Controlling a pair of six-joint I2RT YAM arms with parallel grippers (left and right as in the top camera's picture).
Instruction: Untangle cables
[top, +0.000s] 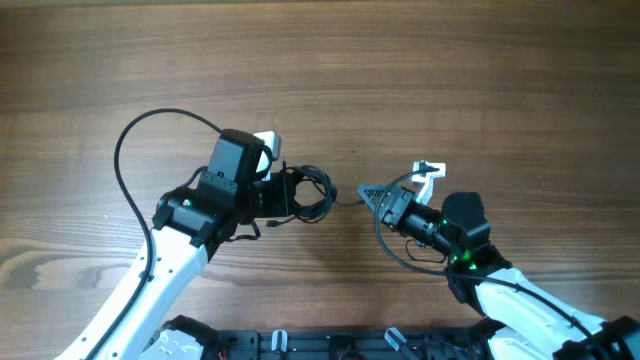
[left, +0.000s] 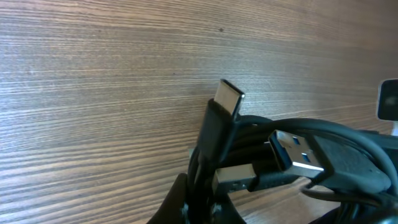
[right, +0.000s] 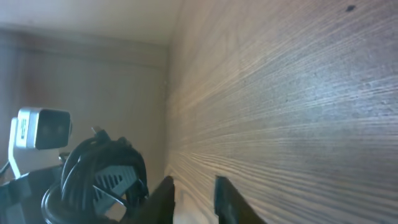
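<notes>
1. Left gripper (top: 272, 196): nearest its own wrist camera, at the bottom edge of that view. Fingers pressed together on the cables, which rise straight out of the pinch.
2. Cables (top: 308, 192): thin black cords knotted into one looped bundle, held at the left gripper's tip, left of the table's middle. The bundle hangs well above the wood.
3. Slim plug (left: 229, 97): silver tip, standing upright at the top of the clamped cord.
4. Flat plug (left: 297, 155): metal shell with a blue insert, lying among the loops just right of the slim plug.
5. Loose strand (top: 346, 199): a thin dark line appears to run from the bundle toward the right gripper.
6. Right gripper (top: 366, 192): just right of the bundle, pointing at it. Its fingers (right: 163, 198) stand near each other with a narrow gap; whether they nip the strand cannot be told.
7. Table (top: 450, 60): wood grain, bare on the far side.
8. Step in hand, judged: separating one cord. Anchor the bundle firmly on the left, take a single strand on the right, and draw it away slowly well above the tabletop, stopping if a plug snags a loop.
</notes>
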